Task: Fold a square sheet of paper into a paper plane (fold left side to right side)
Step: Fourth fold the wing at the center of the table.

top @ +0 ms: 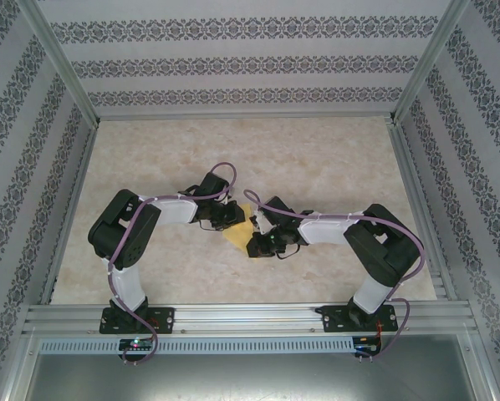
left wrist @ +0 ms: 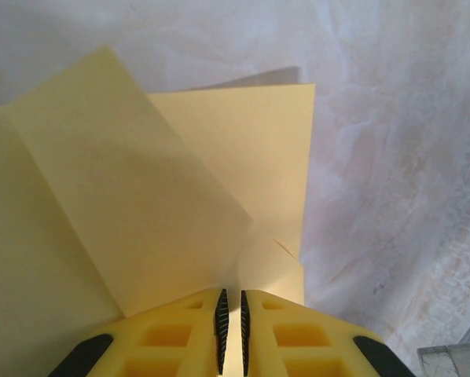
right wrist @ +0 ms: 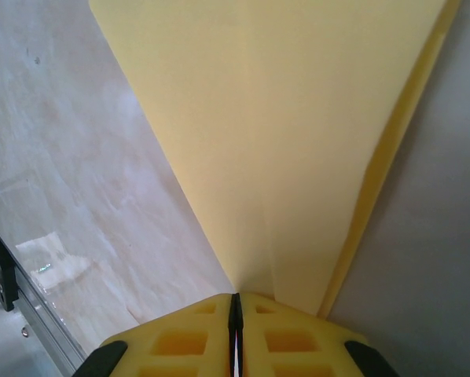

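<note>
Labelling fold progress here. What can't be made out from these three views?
Top external: the yellow paper is small and mostly under the left gripper and right gripper; outline and fold count unreadable.
Left wrist: the paper's left and lower parts run off the frame; the fingers cover part of the paper.
Right wrist: the paper's far end is cut by the top edge, so tip shape unknown.

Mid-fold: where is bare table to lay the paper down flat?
Bare: the far half of the table, from the back wall to the arms, and the near strip between the two bases. Crowded: the middle, where the left end effector and right end effector are both at the yellow paper.
</note>
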Action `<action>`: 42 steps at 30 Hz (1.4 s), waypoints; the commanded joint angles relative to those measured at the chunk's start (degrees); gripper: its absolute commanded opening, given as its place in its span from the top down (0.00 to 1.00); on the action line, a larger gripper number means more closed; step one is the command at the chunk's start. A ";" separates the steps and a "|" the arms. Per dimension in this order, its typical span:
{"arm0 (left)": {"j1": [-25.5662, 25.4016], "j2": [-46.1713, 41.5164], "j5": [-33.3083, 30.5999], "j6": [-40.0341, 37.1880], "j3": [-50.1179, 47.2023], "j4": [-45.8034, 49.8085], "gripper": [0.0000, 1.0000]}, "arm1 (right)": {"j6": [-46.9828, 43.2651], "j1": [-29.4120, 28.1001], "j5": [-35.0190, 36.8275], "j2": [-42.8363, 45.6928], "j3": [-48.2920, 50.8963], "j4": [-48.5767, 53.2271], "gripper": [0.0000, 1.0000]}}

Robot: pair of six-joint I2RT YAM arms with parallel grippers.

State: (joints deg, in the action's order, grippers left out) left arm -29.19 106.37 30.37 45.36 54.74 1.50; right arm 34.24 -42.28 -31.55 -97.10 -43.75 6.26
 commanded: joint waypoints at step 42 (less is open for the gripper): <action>-0.43 1.88 -3.70 -2.36 0.78 6.70 0.82 | 2.55 3.32 2.35 -2.24 -0.97 2.91 0.95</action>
State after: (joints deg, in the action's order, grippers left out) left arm -29.26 106.41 30.15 45.10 55.44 2.61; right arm 36.71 -39.13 -31.94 -97.97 -44.97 6.63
